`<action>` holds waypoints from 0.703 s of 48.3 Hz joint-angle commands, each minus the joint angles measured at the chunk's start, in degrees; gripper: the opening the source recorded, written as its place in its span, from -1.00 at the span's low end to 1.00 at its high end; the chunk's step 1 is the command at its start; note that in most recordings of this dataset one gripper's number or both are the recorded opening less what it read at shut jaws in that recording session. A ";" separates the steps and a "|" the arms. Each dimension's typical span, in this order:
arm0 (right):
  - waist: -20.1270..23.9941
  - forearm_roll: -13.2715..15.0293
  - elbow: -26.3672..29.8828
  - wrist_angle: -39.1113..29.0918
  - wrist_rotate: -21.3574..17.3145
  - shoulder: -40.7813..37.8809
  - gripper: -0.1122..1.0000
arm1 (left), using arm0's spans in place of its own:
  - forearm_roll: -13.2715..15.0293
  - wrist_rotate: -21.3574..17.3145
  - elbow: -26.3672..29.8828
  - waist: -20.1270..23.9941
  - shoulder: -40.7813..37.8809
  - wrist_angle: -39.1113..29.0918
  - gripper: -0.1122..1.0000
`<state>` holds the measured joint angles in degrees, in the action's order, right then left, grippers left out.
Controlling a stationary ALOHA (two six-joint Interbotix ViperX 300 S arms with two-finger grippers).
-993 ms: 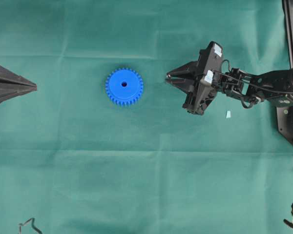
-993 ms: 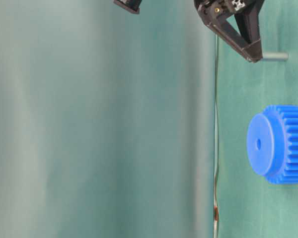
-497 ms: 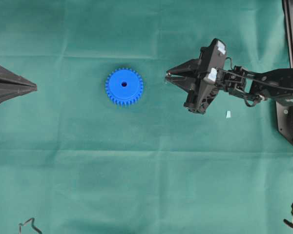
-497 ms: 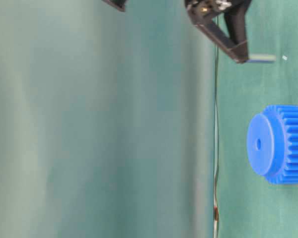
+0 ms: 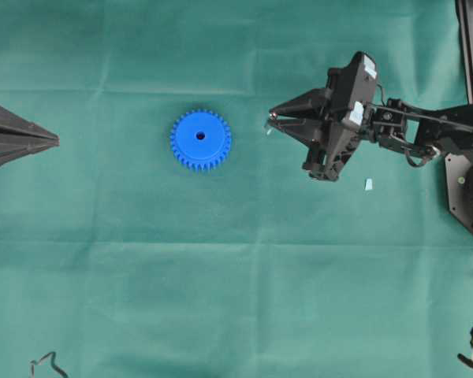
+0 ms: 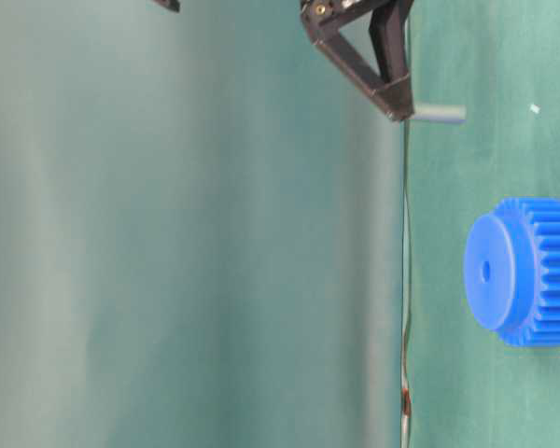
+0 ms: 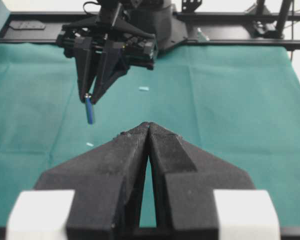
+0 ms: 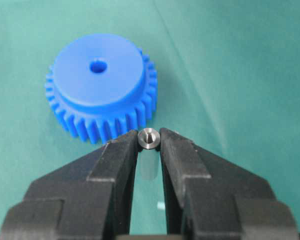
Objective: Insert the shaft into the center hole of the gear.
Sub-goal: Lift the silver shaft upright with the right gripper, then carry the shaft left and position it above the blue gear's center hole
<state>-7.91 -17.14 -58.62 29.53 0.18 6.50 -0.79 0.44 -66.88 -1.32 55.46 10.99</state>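
Right hand (image 8: 149, 150), clamped on the pin (image 8: 149, 138), has lifted clear of the green surface (image 5: 236, 299) over the last second, apparently still upright, right of the gear (image 5: 200, 140) at centre frame; carry to the hole (image 5: 200, 135) comes next.

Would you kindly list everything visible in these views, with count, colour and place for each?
gear: one, bright blue, flat on the cloth, left of centre overhead
center hole: one, dark, middle of the hub, unfilled
shaft: one, silver-grey, clamped at the right gripper's tips, off the cloth
scraps: two, pale, on the cloth by the right arm and beneath the right gripper's tips
cloth: one, green, covering the table
left gripper: one, black, shut, holding nothing, left edge
right gripper: one, black, right of the gear
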 commanded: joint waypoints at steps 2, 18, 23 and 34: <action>0.09 -0.09 3.08 -0.79 0.09 -0.79 -0.50 | -0.18 0.00 1.41 0.09 -0.18 0.26 -0.80; 1.14 0.62 13.71 -5.01 0.35 -7.56 -0.50 | -0.18 0.00 1.41 0.18 -0.18 0.26 -0.80; 1.23 0.70 16.61 -6.59 0.70 -9.32 -0.50 | -0.18 0.00 1.41 0.09 -0.18 0.26 -0.80; 2.02 0.79 21.18 -8.44 1.67 -12.04 -0.50 | -0.18 0.00 1.32 0.09 -0.26 0.26 -0.80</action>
<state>-6.33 -16.44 -39.73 21.53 1.85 -5.80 -0.88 0.44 -66.97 -1.23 55.46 10.99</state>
